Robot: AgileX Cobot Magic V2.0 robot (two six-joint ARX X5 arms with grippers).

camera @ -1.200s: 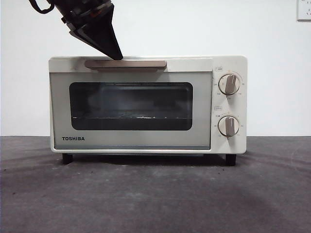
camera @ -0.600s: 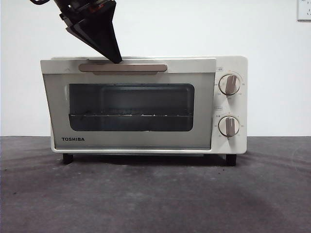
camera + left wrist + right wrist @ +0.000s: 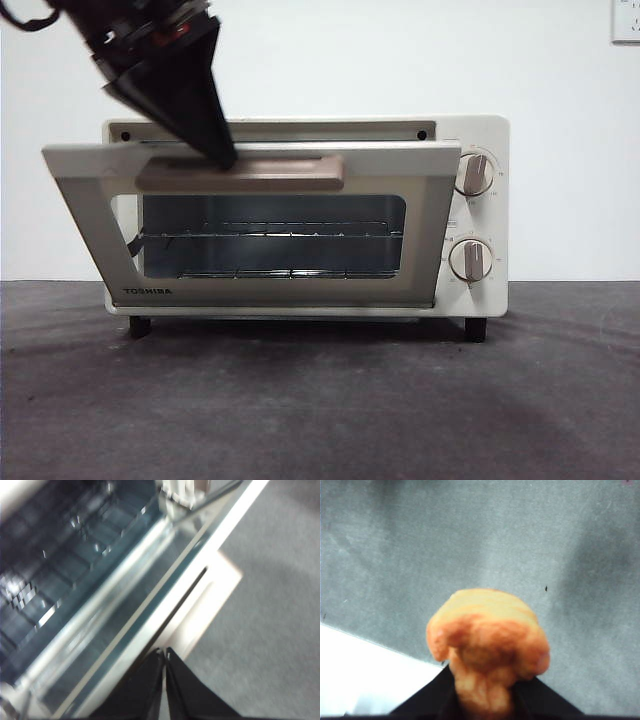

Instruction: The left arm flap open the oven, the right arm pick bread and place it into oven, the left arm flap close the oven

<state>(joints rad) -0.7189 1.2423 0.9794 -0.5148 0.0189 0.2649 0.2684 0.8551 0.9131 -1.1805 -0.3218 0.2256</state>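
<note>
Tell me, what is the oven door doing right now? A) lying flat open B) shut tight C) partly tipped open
C: the door leans out at the top, showing the gap above it, with the left tool pressing on the handle.

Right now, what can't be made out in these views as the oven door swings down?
- Right gripper and bread: absent from the front view, so their position relative to the oven is unknown.
- Knob markings: too small.
</note>
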